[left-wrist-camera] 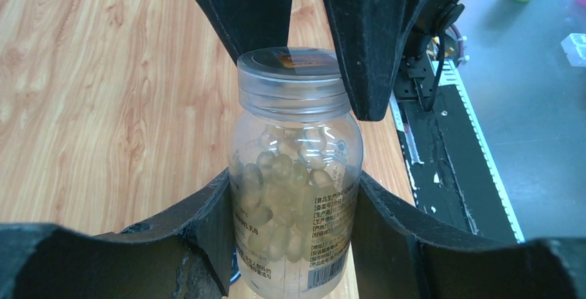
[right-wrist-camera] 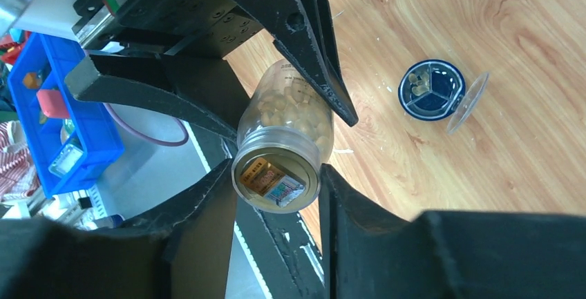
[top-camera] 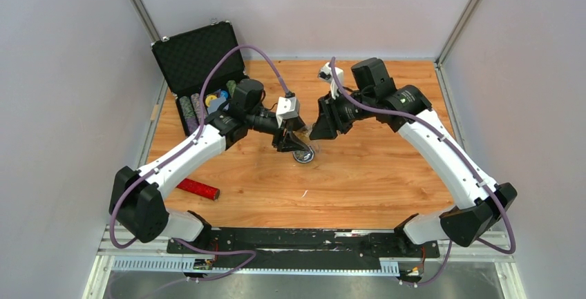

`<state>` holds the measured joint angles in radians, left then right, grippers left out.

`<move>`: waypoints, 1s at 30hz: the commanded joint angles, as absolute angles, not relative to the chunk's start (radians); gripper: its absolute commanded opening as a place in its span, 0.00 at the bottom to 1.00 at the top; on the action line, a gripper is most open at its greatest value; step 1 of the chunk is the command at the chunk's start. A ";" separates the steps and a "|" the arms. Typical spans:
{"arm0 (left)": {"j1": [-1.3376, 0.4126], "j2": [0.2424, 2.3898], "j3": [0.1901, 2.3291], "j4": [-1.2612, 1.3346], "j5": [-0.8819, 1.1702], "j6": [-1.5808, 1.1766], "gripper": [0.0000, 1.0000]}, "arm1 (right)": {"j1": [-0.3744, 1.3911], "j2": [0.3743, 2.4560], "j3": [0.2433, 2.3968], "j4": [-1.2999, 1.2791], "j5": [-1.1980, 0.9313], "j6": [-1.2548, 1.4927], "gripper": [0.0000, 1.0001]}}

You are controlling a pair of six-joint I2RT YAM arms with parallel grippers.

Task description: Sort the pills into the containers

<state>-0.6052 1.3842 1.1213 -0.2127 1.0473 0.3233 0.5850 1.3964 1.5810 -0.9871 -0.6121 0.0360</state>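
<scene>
Left wrist: left gripper (left-wrist-camera: pixel 294 178) holds bottle (left-wrist-camera: pixel 298 202), right gripper (right-wrist-camera: pixel 275 175) seemingly grips lid (left-wrist-camera: pixel 290 81).

Clear bottle (left-wrist-camera: pixel 297 195) holds pale yellow pills (left-wrist-camera: pixel 273 168); dish (right-wrist-camera: pixel 432 104) dark blue inside; table (right-wrist-camera: pixel 518 23) orange wood-grain.

Open blk chip case (top-camera: pixel 197 61) back-left; red tube (top-camera: pixel 197 188) front-left on wood table (top-camera: pixel 387 175).

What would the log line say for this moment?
left gripper: holding bottle | right gripper: gripping cap | dish: open, few pills in one compartment
</scene>
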 commanded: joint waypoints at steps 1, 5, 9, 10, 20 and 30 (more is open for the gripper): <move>-0.609 1.381 1.164 -0.191 1.058 0.350 0.06 | 0.589 1.412 1.639 -0.943 -0.562 0.132 0.11; -0.609 1.381 1.158 -0.185 0.993 0.354 0.06 | 0.593 1.416 1.626 -0.886 -0.539 0.310 0.00; -0.610 1.380 1.157 -0.185 0.935 0.364 0.05 | 0.604 1.431 1.609 -0.859 -0.445 0.588 0.00; -0.611 1.381 1.156 -0.184 0.926 0.366 0.05 | 0.604 1.430 1.604 -0.864 -0.401 0.662 0.00; -0.610 1.379 1.148 -0.192 0.905 0.369 0.05 | 0.599 1.383 1.625 -0.818 -0.366 0.461 1.00; -0.609 1.376 1.164 -0.234 0.977 0.389 0.06 | 0.594 1.319 1.571 -0.838 -0.536 0.097 0.87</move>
